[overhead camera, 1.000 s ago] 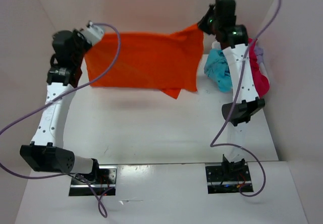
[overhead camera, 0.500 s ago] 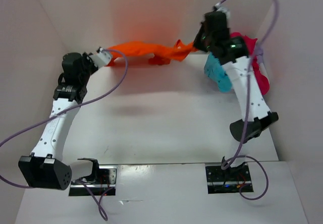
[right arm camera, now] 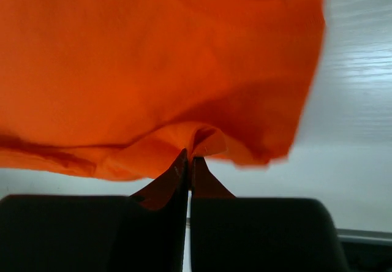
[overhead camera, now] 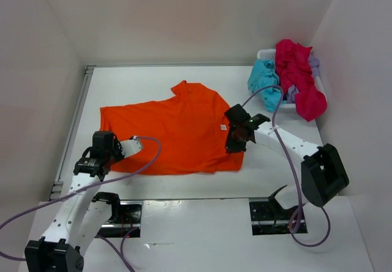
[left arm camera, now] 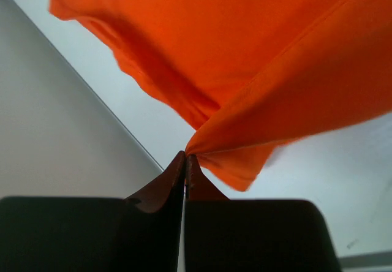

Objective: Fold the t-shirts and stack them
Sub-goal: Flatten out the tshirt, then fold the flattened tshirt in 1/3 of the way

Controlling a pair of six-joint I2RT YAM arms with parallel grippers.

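The orange t-shirt (overhead camera: 177, 131) lies spread over the middle of the table, collar toward the right. My left gripper (overhead camera: 130, 144) is low at the shirt's near left corner and is shut on the orange cloth (left arm camera: 257, 70), which is pinched at the fingertips (left arm camera: 185, 157). At the near right edge of the shirt, my right gripper (overhead camera: 234, 144) is shut on a bunched fold of the same shirt (right arm camera: 153, 70), which rises from between its tips (right arm camera: 188, 157). The turquoise (overhead camera: 263, 83), magenta-red (overhead camera: 297, 76) and lavender (overhead camera: 314, 67) t-shirts are heaped at the back right.
A white mesh basket (overhead camera: 264, 54) holds the heap of shirts in the back right corner. White walls close the table on the left, back and right. A metal rail (overhead camera: 76, 119) runs along the left edge. Purple cables loop from both arms.
The orange t-shirt was held up in the air at the back. Both arms swung it forward and down, and it now lies spread on the table. Both grips have held.
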